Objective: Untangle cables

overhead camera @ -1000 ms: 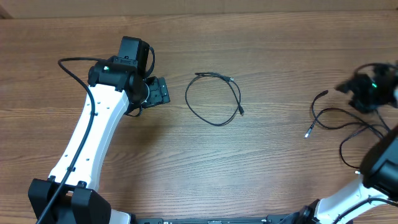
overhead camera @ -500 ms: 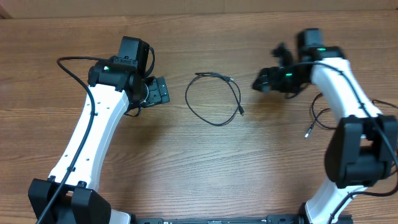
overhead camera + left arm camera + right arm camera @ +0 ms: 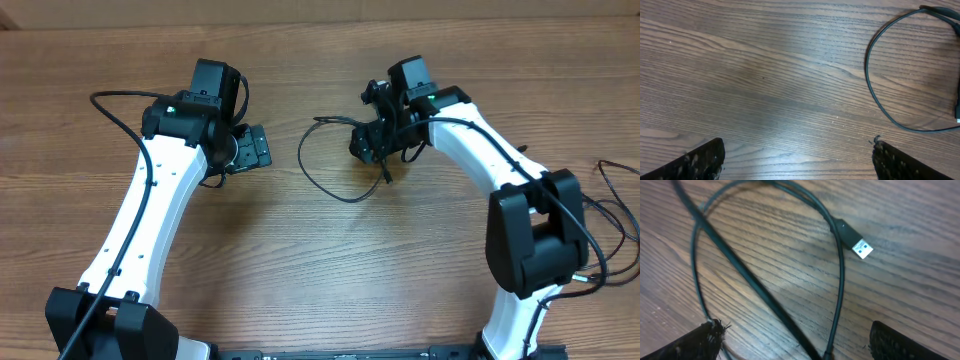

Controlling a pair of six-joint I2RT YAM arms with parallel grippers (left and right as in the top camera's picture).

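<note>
A thin black cable [image 3: 302,165] lies in an open loop at the table's middle. My right gripper [image 3: 365,142] is open and hovers low over the loop's right side. In the right wrist view two strands of the cable [image 3: 840,280] run between the open fingers [image 3: 800,345], and its silver-tipped USB plug [image 3: 862,248] lies just ahead. My left gripper [image 3: 258,148] is open and empty, left of the loop. The left wrist view shows its fingers [image 3: 800,160] over bare wood, with the loop [image 3: 871,85] at upper right. More thin cables [image 3: 612,168] lie at the far right edge.
The wooden table [image 3: 300,280] fills every view. The right arm's white link [image 3: 470,150] arches across the right half and hides part of the cables behind it. The thick black arm cable [image 3: 115,110] curves at the left.
My right arm has swung from the far right to the middle and now sits over the looped cable. The left arm and the loop have not moved.
</note>
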